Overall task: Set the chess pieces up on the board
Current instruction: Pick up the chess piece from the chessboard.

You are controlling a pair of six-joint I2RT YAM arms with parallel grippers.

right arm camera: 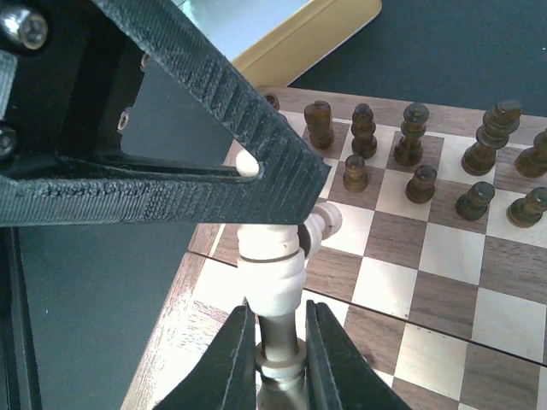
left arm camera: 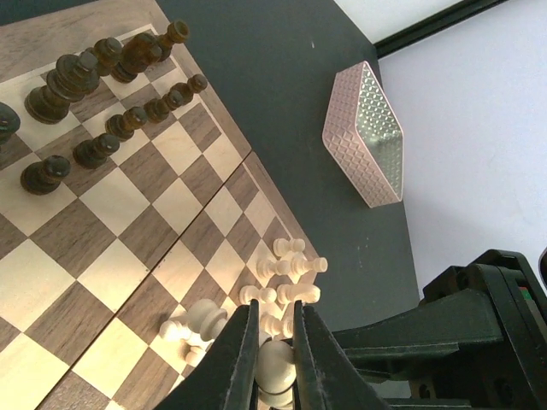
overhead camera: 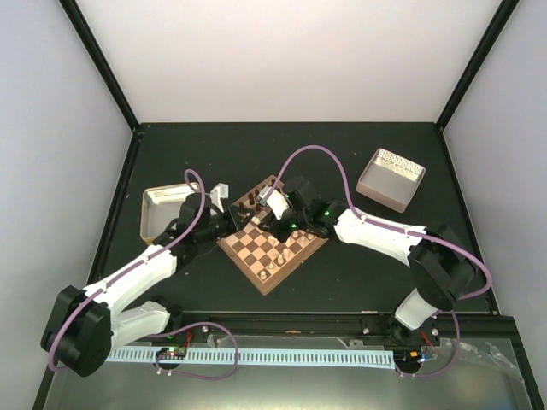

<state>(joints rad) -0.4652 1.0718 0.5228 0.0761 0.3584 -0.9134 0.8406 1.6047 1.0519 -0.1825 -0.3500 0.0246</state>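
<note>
Left pincer (left arm camera: 275, 306) shut narrow on pale piece (left arm camera: 275, 367) in the air, pale cluster (left arm camera: 286, 272) beyond. Right pincer (right arm camera: 279, 309) likewise clamped on pale piece (right arm camera: 278, 273), long axis pointing at left pincer, which crosses just beyond. Same piece or another: cannot tell. Dark pieces (left arm camera: 94, 94) ranked on opposite side. Mid-board squares open. Arms crowded.

I see the board (overhead camera: 273, 248) lying diamond-wise, dark pieces (left arm camera: 51, 92) upright in two rows, pale pieces (left arm camera: 291, 266) clustered near the opposite edge.
</note>
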